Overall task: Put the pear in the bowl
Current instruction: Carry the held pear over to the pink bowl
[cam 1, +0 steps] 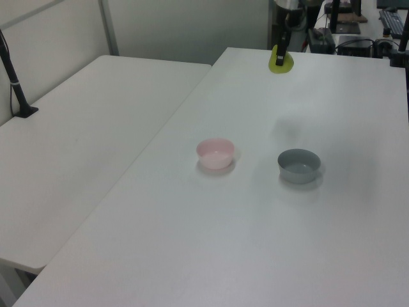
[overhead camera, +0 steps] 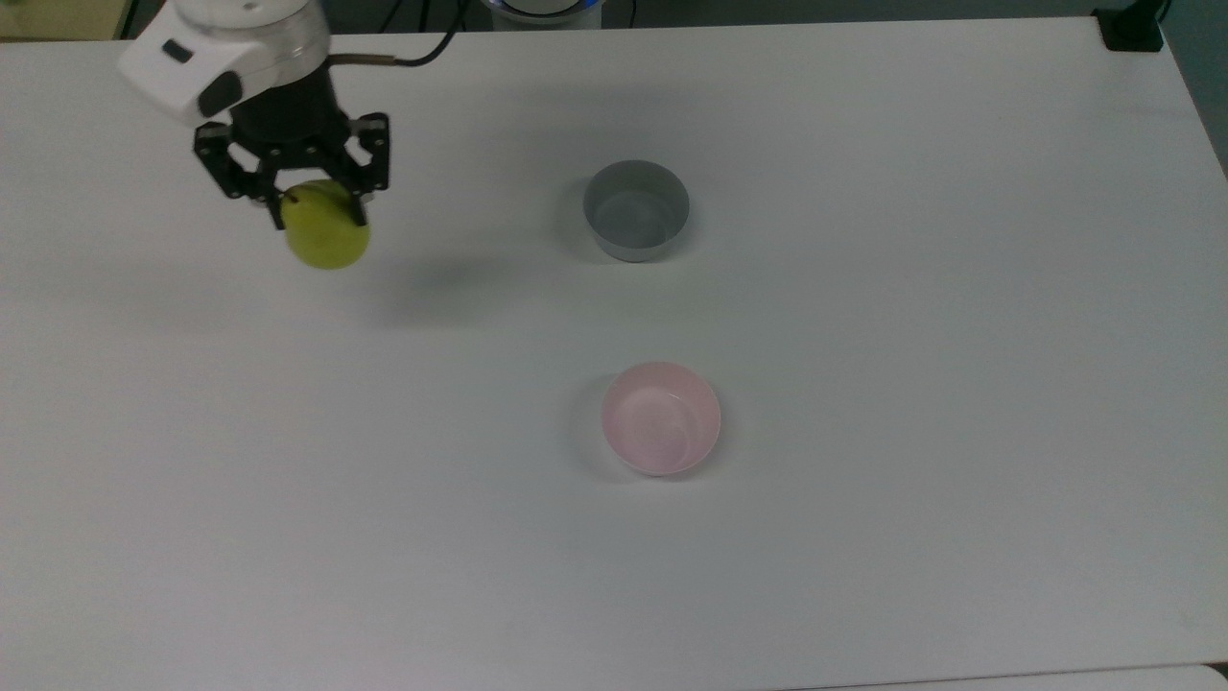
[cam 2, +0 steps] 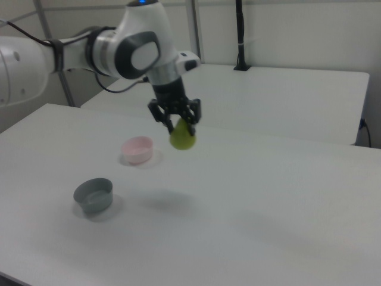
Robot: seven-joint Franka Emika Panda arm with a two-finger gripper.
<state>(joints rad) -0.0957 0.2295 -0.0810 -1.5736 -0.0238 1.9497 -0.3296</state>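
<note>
**Above the desk: pear aloft, bowl well apart**

Across the white desk (overhead camera: 863, 576) we see the arm (cam 2: 89, 50), a grey bowl (overhead camera: 635, 209), the pink bowl (overhead camera: 661, 418) and the pear (overhead camera: 327, 226). We judge a slip possible, though the jaws (overhead camera: 319, 206) grip the pear's wide middle, high over the desk. Dropping it in the nearer grey bowl is another risk.

Overhead top view; opposite oblique side views, shared table (overhead camera: 863, 576).
</note>
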